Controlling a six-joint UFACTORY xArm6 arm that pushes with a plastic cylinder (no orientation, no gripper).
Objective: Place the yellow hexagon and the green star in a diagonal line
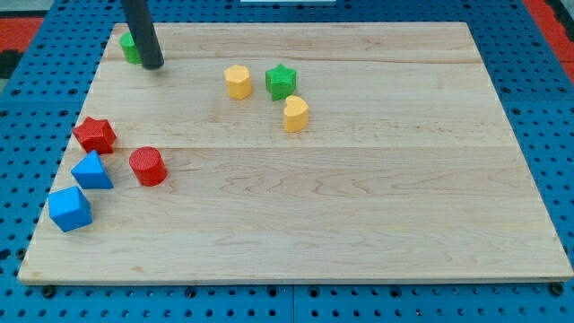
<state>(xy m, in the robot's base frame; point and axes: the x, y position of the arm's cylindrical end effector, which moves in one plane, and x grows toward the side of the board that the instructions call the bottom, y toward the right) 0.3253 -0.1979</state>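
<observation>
Currently, in the camera view, my tip (152, 65) is seen at the counter's (359, 233) upper left, touching or just beside a green block (129, 47), well apart from the task's pieces. No claw is fitted, so no claw state can be told. The yellow hexagon (238, 81) and green star (281, 81) sit side by side near top centre, a yellow heart-like block (296, 114) just below the star. Both are judged light, rigid and easily slid; each is best pushed squarely on a side face, since a glancing push may spin it.

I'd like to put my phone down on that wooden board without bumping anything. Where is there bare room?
The whole half toward the view's right of the yellow heart-shaped block is bare, as is the bottom strip right of the red cylinder. It is crowded at the left edge, around the red star and two blue blocks, and near my tip.
</observation>
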